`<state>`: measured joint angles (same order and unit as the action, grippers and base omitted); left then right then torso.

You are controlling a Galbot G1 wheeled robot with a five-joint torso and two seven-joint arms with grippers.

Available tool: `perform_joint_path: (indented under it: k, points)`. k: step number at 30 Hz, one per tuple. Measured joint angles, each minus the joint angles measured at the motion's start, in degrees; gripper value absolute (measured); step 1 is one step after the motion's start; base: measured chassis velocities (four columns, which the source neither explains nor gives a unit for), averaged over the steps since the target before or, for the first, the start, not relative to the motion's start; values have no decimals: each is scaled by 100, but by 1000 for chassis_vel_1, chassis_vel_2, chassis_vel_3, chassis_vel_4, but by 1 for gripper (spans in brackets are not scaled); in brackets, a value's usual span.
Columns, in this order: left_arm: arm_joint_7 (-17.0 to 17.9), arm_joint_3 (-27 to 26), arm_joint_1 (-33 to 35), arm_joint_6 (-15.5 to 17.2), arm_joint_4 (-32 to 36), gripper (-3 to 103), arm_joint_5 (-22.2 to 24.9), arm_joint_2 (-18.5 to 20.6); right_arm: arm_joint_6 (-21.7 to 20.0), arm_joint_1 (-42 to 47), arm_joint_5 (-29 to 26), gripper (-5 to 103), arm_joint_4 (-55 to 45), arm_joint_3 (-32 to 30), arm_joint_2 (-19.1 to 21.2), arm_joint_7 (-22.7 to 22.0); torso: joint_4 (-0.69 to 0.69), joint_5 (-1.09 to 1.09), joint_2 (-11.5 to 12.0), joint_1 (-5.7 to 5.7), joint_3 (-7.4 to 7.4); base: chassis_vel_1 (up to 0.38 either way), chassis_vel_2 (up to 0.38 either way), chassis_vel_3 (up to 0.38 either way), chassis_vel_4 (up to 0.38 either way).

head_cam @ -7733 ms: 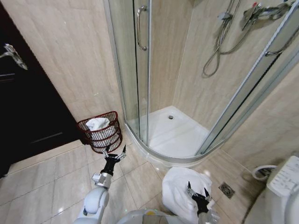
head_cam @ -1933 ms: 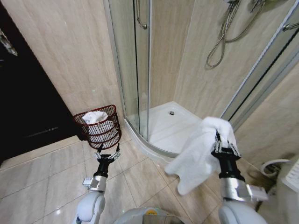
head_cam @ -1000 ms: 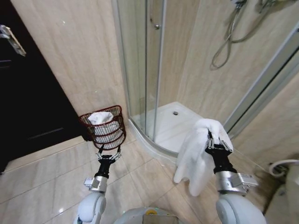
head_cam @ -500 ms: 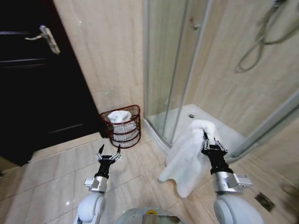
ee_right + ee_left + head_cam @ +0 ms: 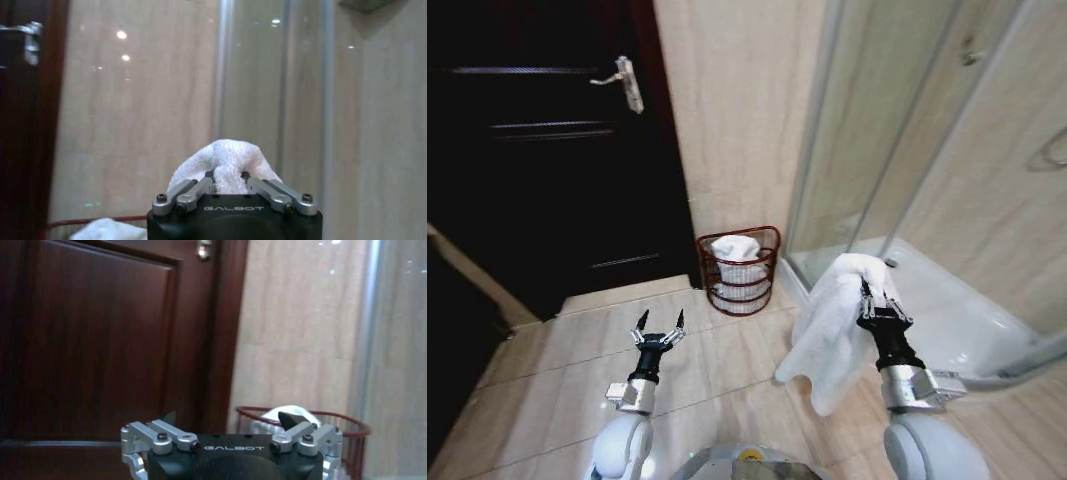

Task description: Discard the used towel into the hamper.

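Note:
A white towel point(image 5: 832, 325) hangs from my right gripper point(image 5: 874, 292), which is shut on its top fold, raised at the right in the head view. In the right wrist view the gripper point(image 5: 227, 177) pinches the bunched towel point(image 5: 223, 160). The hamper point(image 5: 740, 270) is a red-brown wire basket standing on the floor by the wall, between the dark door and the shower glass, with white cloth in it. It is ahead and to the left of the held towel. My left gripper point(image 5: 658, 323) is held low at the left, open and holding nothing, with the hamper point(image 5: 347, 432) beyond it.
A dark wooden door point(image 5: 547, 150) with a metal handle point(image 5: 624, 80) stands to the left of the hamper. The glass shower enclosure point(image 5: 897, 140) and its white tray point(image 5: 957, 310) are at the right. Beige floor tiles point(image 5: 577, 350) lie open in front of the hamper.
The whole view has swung left: door and hamper now sit nearer the centre, the shower farther right. My right gripper still holds the towel up; the left arm keeps its pose.

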<state>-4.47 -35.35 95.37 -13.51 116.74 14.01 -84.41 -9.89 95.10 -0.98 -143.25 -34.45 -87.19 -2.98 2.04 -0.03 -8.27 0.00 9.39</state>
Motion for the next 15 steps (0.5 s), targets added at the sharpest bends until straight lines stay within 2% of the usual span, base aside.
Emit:
perform_joint_path:
  k: [7,15]
  points:
    - [4,15,16,-113,-36,100,-26,-22,86,0,2,12,1,42,-26,7,-1,3,0,0,0,171,166,-78,-90]
    - [31,-11,3,-299,-92,100,-50,-27,204,-108,-63,12,62,40,-34,54,-2,4,0,0,0,6,8,-11,-5]
